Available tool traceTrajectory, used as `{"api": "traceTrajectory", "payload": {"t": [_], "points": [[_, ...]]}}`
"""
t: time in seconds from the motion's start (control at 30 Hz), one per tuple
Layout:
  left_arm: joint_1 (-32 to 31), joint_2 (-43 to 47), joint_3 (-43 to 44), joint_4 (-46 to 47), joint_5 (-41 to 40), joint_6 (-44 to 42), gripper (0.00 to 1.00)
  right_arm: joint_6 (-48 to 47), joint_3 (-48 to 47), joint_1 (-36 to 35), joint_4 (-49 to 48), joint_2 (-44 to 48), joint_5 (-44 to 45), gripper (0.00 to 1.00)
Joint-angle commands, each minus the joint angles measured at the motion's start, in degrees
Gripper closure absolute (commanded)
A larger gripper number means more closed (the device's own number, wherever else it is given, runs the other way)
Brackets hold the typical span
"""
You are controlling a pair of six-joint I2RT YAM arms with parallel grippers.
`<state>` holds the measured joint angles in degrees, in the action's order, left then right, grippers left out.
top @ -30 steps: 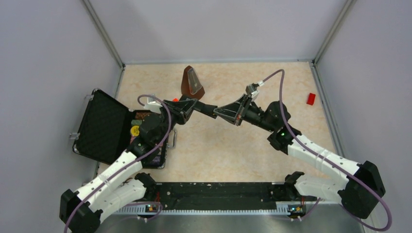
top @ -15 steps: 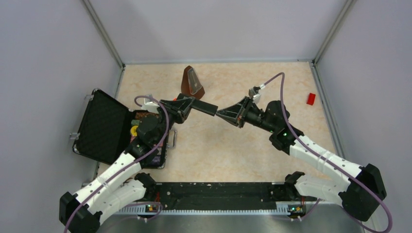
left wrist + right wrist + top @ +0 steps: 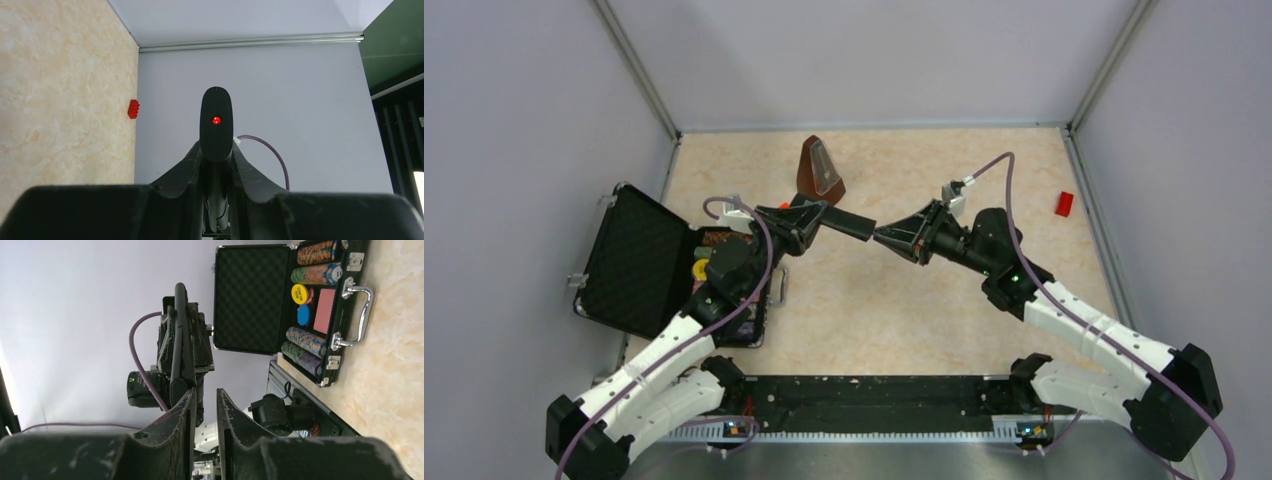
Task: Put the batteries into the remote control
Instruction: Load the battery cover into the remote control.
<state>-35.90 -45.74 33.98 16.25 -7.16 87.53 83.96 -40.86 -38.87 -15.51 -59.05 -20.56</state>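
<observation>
My left gripper (image 3: 812, 217) is shut on the remote control (image 3: 848, 222), a slim black bar held off the table and pointing right. In the left wrist view the remote (image 3: 216, 125) sticks out from between the fingers (image 3: 216, 150), end on, with a red light on its tip. My right gripper (image 3: 882, 236) faces the remote's free end, just short of it. In the right wrist view its jaws (image 3: 205, 392) stand a narrow gap apart with nothing between them, and the remote (image 3: 179, 340) shows edge on beyond the left fingertip. The batteries are not in view.
An open black case (image 3: 639, 262) with poker chips lies at the left; it also shows in the right wrist view (image 3: 250, 295). A brown metronome (image 3: 819, 168) stands behind the grippers. A red block (image 3: 1064, 204) lies far right by the wall; the left wrist view shows it too (image 3: 133, 108).
My right gripper has drawn back a little to the right, off the remote's end. My left gripper has kept the remote and levelled it slightly.
</observation>
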Motion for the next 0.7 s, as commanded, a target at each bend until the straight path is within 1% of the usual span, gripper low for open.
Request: {"api": "traceTrajectory", "payload": {"t": [0.0, 0.17, 0.27, 0.33, 0.37, 0.43, 0.47, 0.53, 0.6, 0.67], "points": [[-0.31, 1.02, 0.94, 2.67, 0.63, 0.45, 1.00, -3.32, -1.31, 1.08, 2.97, 3.16, 1.76, 0.78], [-0.31, 0.67, 1.00, 2.79, 0.34, 0.26, 1.00, -5.47, -2.52, 1.07, 6.02, 4.59, 2.27, 0.76], [-0.32, 0.34, 1.04, 2.89, 0.26, 0.17, 1.00, -6.24, -2.84, 1.13, 7.76, 5.43, 2.80, 0.76], [-0.26, 0.27, 1.16, 2.91, 0.22, -0.04, 1.00, -7.20, -3.52, 1.12, 9.17, 6.02, 3.37, 0.79], [-0.23, 0.23, 1.10, 2.91, 0.14, -0.07, 1.00, -7.80, -3.79, 1.11, 9.47, 6.40, 3.69, 0.78], [-0.22, 0.12, 1.06, 2.77, 0.05, -0.25, 1.00, -9.43, -4.83, 1.10, 10.40, 7.08, 4.64, 0.72], [-0.26, 0.13, 1.08, 2.78, 0.02, -0.20, 1.00, -10.50, -5.48, 1.08, 11.45, 7.36, 5.47, 0.67], [-0.28, -0.04, 1.06, 2.74, 0.07, -0.33, 1.00, -11.94, -6.36, 1.14, 12.27, 7.81, 6.48, 0.53], [-0.25, -0.27, 1.06, 3.00, 0.03, -0.27, 1.00, -12.57, -6.58, 1.10, 11.54, 7.79, 6.71, 0.44], [-0.27, -0.38, 1.07, 3.08, 0.10, -0.17, 1.00, -12.90, -6.79, 1.04, 10.50, 7.04, 6.12, 0.38]]}}
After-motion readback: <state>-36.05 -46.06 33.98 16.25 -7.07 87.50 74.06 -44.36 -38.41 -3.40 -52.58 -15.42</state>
